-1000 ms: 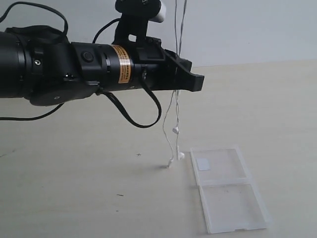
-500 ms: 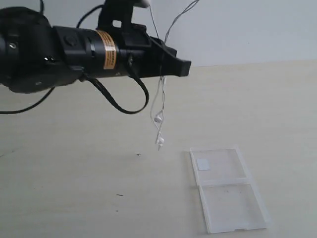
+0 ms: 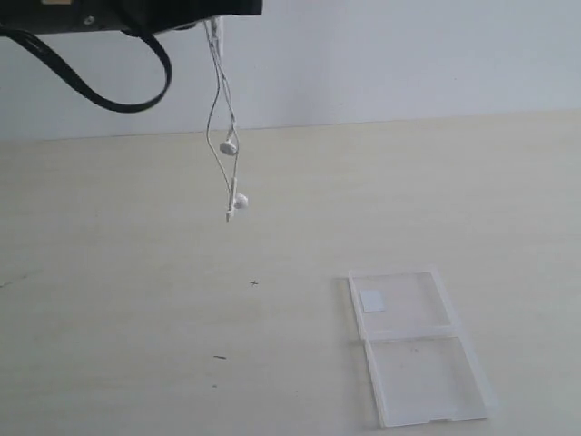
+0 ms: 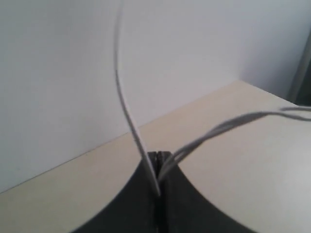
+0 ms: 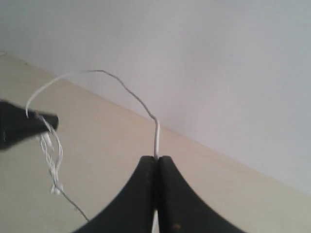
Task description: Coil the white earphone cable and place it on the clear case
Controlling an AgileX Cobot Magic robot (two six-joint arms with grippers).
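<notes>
Up in the air, the white earphone cable (image 4: 127, 114) hangs clear of the tabletop (image 3: 136, 318), left of the middle of the scene. The left claw (image 4: 158, 158) is closed tight on several of its strands, which fan out from between the tips. From that grip the loose strands drop straight down, ending in two earbuds (image 3: 229, 145), one a little above the other, both well above the tabletop. Another stretch of the cable arcs across to the right claw (image 5: 156, 158), which is likewise pressed shut, pinching a single strand at its tips.

One clear case (image 3: 413, 363) lies open and flat on the near right of the tabletop, well apart from the dangling earbuds. It has two hinged halves, and the far half carries one small white sticker (image 3: 372, 301). A black arm cable (image 3: 136, 102) loops down at far left.
</notes>
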